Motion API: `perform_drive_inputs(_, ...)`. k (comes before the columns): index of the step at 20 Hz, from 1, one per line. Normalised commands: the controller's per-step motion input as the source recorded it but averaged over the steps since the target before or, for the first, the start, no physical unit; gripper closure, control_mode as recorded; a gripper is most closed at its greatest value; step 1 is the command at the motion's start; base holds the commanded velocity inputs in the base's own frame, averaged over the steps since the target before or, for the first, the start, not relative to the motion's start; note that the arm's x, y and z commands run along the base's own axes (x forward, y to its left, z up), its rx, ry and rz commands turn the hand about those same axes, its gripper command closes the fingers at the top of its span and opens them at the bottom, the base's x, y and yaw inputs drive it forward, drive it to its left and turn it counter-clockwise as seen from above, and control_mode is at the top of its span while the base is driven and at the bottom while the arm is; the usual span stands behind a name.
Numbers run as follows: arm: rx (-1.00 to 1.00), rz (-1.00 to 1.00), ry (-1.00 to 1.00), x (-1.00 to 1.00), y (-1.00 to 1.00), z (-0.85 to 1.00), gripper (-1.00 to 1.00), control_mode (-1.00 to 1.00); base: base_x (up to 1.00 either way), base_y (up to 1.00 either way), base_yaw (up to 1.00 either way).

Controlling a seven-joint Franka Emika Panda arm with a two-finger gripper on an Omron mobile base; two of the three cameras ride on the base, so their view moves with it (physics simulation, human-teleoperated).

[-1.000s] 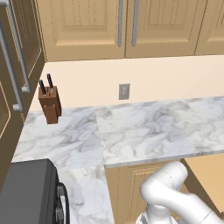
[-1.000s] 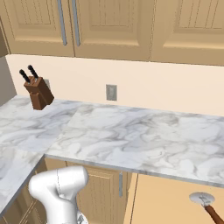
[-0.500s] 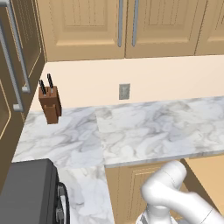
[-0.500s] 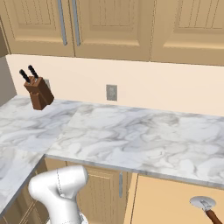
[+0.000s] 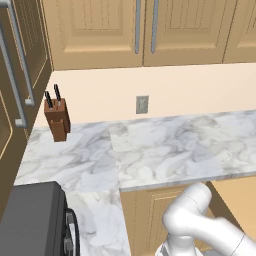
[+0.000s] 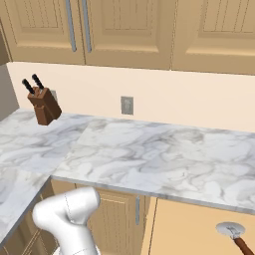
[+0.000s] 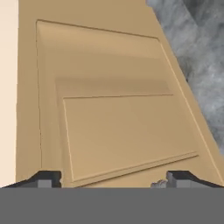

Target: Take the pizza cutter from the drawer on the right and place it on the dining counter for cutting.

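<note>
Evidently the job is barely begun: the pizza cutter [image 6: 234, 235] lies in the open drawer [image 6: 199, 229] below the counter's [image 6: 149, 159] front edge, not yet lifted. The end effector [image 7: 113, 180] hangs released, fingertips spread wide over the drawer. Earlier the cutter sat slightly elsewhere in the drawer.
</note>
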Motion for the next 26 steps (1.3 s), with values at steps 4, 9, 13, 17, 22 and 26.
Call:
perform_drive_inputs(4, -0.01, -0.02, 0.00, -0.09, 0.00, 0.84, -1.00, -1.00, 0.00, 0.00, 0.00)
perform_drive_inputs(9, -0.02, 0.00, -0.01, -0.22, 0.05, 0.88, -1.00, -1.00, 0.00, 0.00, 0.00)
perform_drive_inputs(13, -0.03, 0.00, -0.06, -0.05, 0.27, 0.78, -1.00, -1.00, 0.00, 0.00, 0.00)
perform_drive_inputs(17, -0.04, 0.00, -0.11, 0.00, 0.59, 0.31, -1.00, -1.00, 0.00, 0.00, 0.00)
perform_drive_inputs(22, -0.02, 0.06, -0.02, 0.26, 0.61, 0.10, -1.00, -1.00, 0.00, 0.00, 0.00)
perform_drive_inputs(26, -0.08, 0.08, 0.00, 0.27, 0.81, 0.00, -1.00, -1.00, 0.00, 0.00, 0.00)
